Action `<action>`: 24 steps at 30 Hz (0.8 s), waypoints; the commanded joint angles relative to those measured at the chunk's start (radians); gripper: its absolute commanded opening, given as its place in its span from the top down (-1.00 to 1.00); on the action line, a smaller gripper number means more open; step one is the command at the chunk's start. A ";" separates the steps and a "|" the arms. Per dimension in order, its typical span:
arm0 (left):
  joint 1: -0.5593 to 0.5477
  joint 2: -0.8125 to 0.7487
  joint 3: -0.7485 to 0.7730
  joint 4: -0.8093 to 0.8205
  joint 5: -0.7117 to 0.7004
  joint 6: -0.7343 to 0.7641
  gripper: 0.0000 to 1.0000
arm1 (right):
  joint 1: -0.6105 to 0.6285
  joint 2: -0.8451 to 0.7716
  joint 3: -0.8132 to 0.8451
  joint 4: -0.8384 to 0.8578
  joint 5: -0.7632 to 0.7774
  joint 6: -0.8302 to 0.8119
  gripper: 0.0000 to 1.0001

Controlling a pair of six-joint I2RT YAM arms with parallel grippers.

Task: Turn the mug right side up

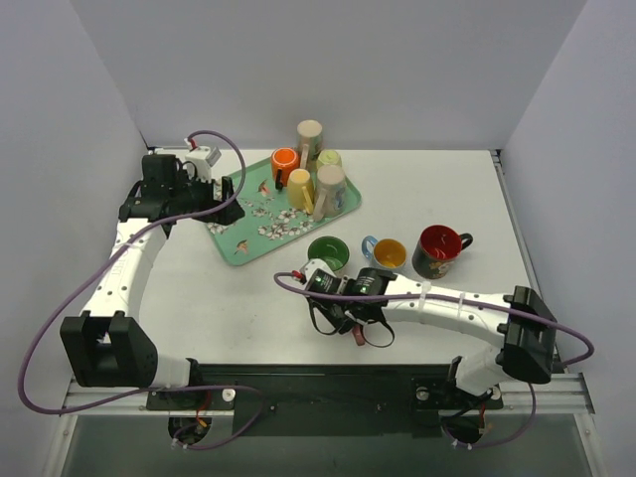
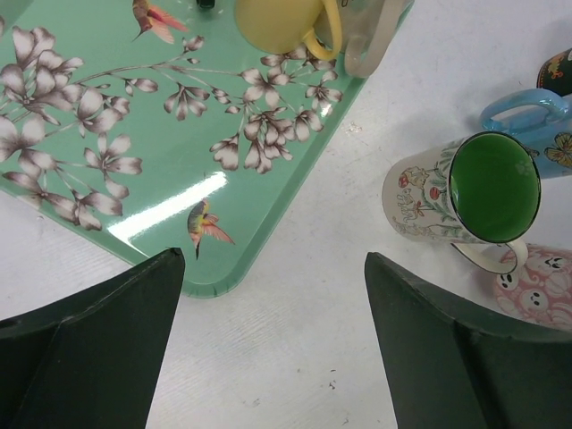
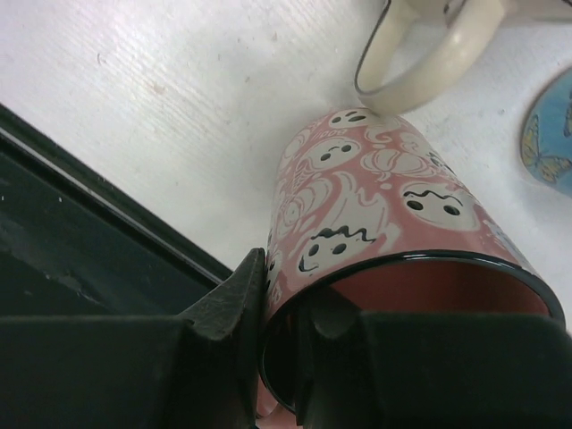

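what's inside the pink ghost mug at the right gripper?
One finger of the right gripper reaches inside the pink ghost mug, pinching its wall. Only a pink strip of inner wall shows; the gripper body hides the rest.

A pink mug (image 3: pixel 375 214) with white ghosts, black-rimmed, is held roughly upright.

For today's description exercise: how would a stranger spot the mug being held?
Find the flowered green tray. Just off it stands a green-lined mug; beside that, the right gripper clamps the pink mug. It alone is covered in white ghosts.
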 commanded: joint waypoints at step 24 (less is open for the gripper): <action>-0.173 0.108 0.042 0.116 -0.209 0.042 -0.87 | 0.004 -0.025 0.123 -0.025 0.023 0.022 -0.29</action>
